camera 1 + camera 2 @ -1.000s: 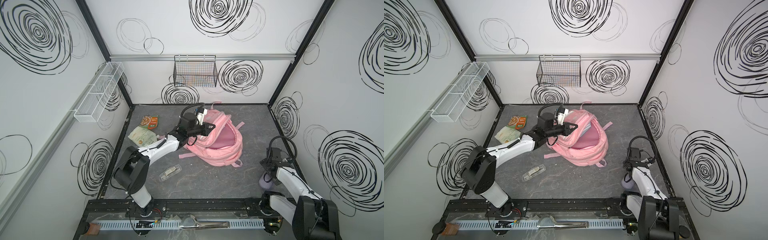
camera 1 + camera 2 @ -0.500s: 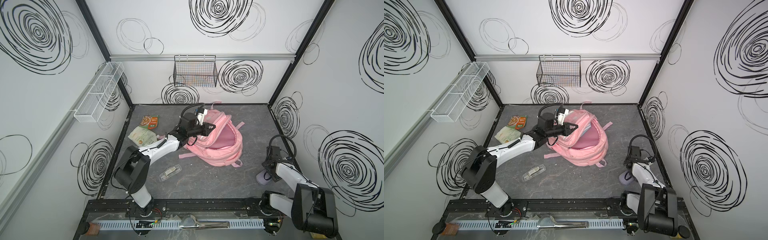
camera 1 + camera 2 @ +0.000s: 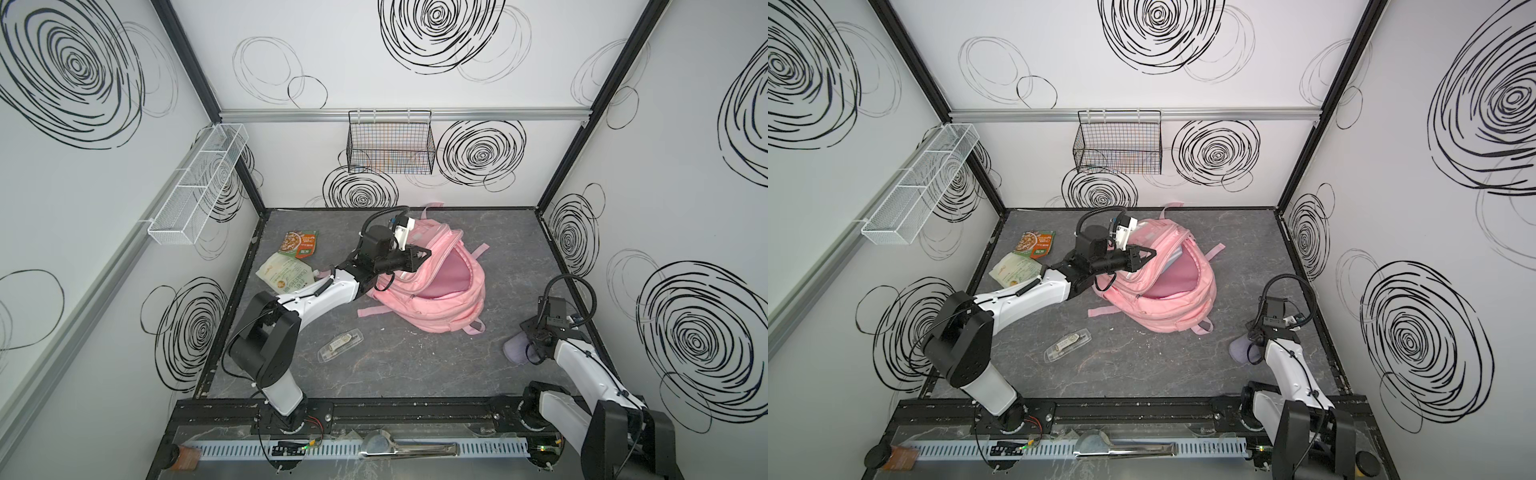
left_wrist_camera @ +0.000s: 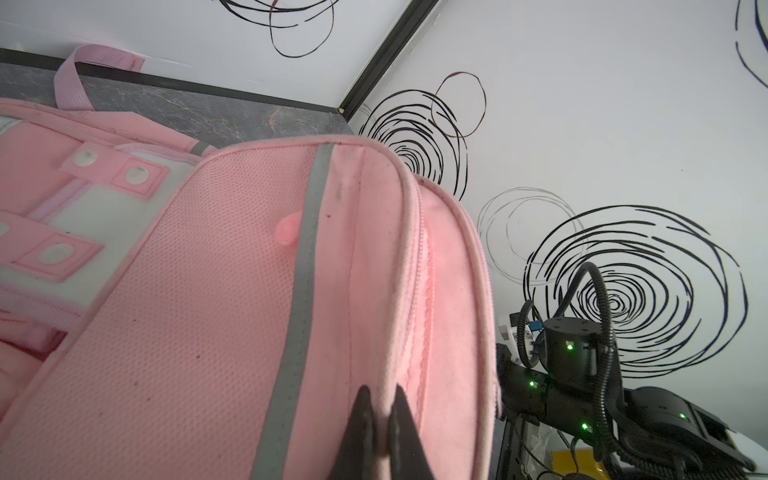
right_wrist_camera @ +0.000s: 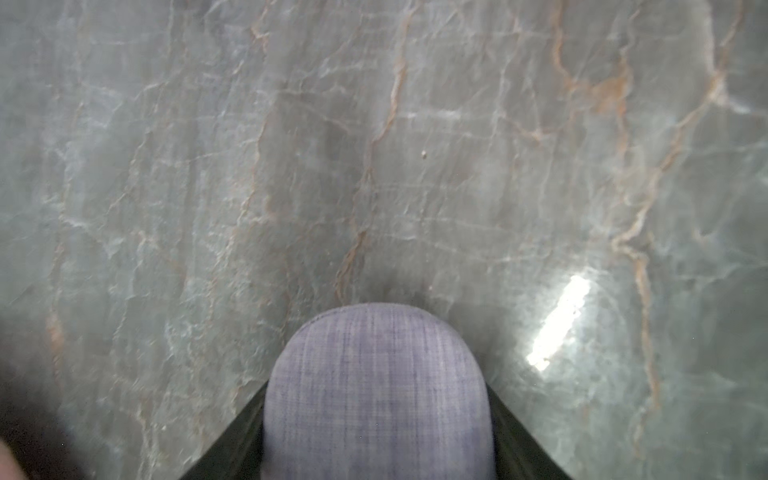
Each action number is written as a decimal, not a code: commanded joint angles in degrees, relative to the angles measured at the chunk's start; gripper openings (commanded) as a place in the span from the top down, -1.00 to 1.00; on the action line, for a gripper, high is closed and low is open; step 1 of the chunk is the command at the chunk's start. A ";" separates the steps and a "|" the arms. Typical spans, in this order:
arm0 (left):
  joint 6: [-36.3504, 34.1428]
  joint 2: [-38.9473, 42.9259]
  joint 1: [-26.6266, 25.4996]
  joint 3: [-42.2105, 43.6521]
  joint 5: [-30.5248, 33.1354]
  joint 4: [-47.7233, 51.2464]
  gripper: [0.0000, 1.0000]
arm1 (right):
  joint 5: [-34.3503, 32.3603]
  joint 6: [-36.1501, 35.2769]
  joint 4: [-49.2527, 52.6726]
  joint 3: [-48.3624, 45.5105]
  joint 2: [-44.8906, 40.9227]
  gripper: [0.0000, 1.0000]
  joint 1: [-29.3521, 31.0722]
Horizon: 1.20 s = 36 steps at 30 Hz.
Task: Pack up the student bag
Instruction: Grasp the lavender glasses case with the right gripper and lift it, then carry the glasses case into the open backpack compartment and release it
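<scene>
The pink student bag [image 3: 440, 299] [image 3: 1167, 309] lies at the table's middle with its main compartment gaping wide. My left gripper [image 3: 426, 252] [image 3: 1152, 252] [image 4: 382, 399] is shut on the bag's [image 4: 208, 291] zipper rim and holds that edge lifted. At the front right, a lavender fabric case [image 3: 514, 351] [image 3: 1239, 350] [image 5: 378, 386] lies on the table. My right gripper [image 3: 534, 341] [image 3: 1255, 341] [image 5: 379, 399] points down over it. Its fingers press both sides of the case's rounded end.
Two snack pouches [image 3: 300, 245] [image 3: 284, 276] lie at the back left. A clear plastic case [image 3: 340, 344] sits in front of the bag. A black wire basket [image 3: 390, 145] hangs on the back wall, a white mesh shelf [image 3: 195, 187] on the left wall.
The right gripper's jaws have narrowed from wide open onto the lavender case, and that arm has shifted slightly. The left gripper holds the bag's rim as before.
</scene>
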<state>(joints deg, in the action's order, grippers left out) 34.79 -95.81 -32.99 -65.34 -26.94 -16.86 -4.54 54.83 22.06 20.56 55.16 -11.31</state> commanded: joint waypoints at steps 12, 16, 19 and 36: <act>1.34 0.54 0.87 -0.32 -0.14 -6.80 1.00 | 15.20 -1.73 -1.11 4.69 -7.70 0.48 0.43; 1.88 0.37 0.65 -0.33 -0.75 -7.30 1.00 | 27.79 5.06 -10.66 4.38 -7.97 0.69 2.49; 1.78 0.27 0.47 -0.32 -1.01 -7.40 1.00 | 28.18 11.97 -16.27 5.32 -7.70 0.74 7.35; 1.52 0.53 -0.58 -0.68 -2.11 -7.87 1.00 | 13.89 23.96 -35.68 17.77 13.29 0.65 32.91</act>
<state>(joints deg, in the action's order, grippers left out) 35.40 -95.96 -33.28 -65.34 -27.99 -16.93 11.11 73.49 -5.91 38.57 67.53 20.45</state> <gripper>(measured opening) 0.078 0.646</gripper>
